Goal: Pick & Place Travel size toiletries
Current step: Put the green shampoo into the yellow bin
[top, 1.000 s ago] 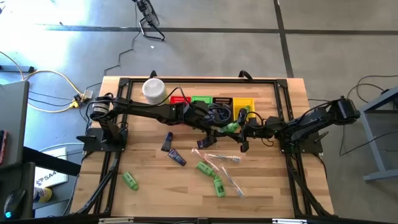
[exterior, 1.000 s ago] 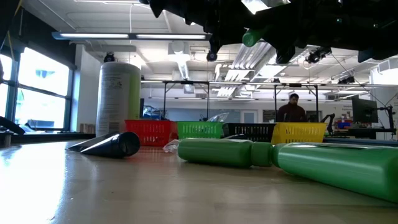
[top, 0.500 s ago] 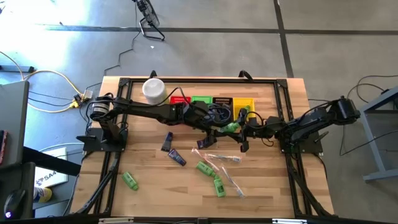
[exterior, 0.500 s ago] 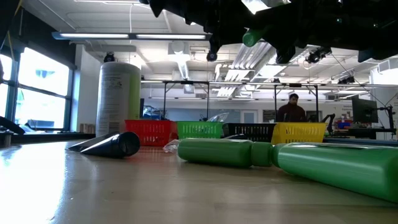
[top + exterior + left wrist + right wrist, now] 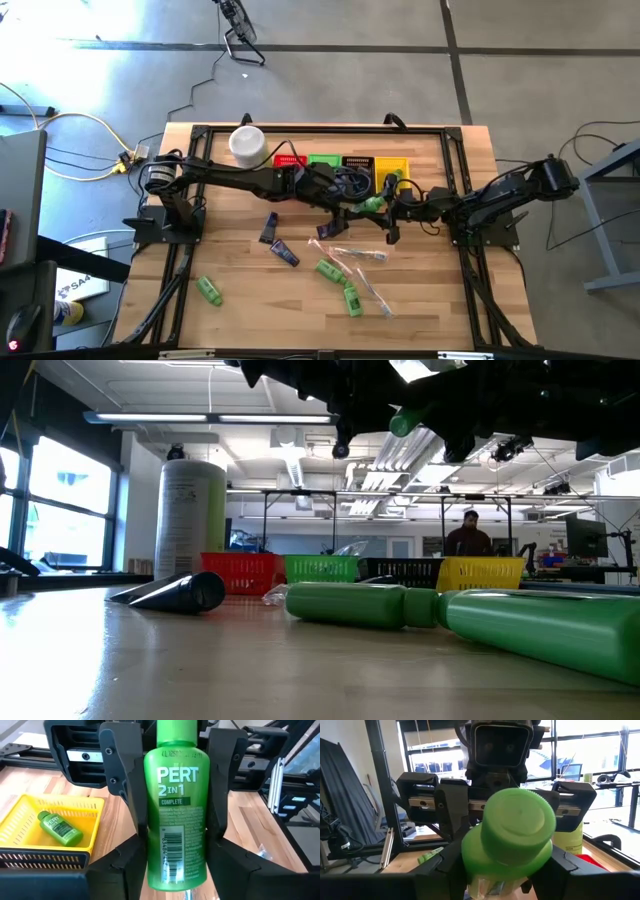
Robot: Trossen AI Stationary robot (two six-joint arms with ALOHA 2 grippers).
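Observation:
A bright green Pert mini bottle (image 5: pixel 176 815) hangs in the air over the table's middle (image 5: pixel 372 205), in front of the basket row. My left gripper (image 5: pixel 176 870) comes from the table's left and is shut on its lower body. My right gripper (image 5: pixel 497 875) faces it from the right, shut about the cap end (image 5: pixel 520 827). In the low view only one green end (image 5: pixel 405 422) shows under the dark arms. More green bottles (image 5: pixel 328 268), dark tubes (image 5: pixel 285 253) and clear wrapped sticks (image 5: pixel 355 252) lie flat on the table. My left gripper pinches the bottle's lower body (image 5: pixel 150 860) between its two fingers, one on each narrow side, label facing the wrist camera. The fingers slant down along the bottle from the table's left. The bottle is clear of the table, cap pointing away. My right gripper has a finger (image 5: pixel 120 780) on each side of the bottle's shoulder (image 5: pixel 150 775), just below the cap. It comes level from the table's right, opposite the left gripper. Its fingers lie against the bottle's sides; the cap points at its wrist camera.
Red (image 5: pixel 290 160), green (image 5: pixel 322 162), black (image 5: pixel 356 165) and yellow (image 5: pixel 392 168) baskets stand in a row at the far side; the yellow one (image 5: pixel 30 815) holds a green bottle (image 5: pixel 60 827). A white canister (image 5: pixel 247 145) stands far left. One bottle (image 5: pixel 208 290) lies near left.

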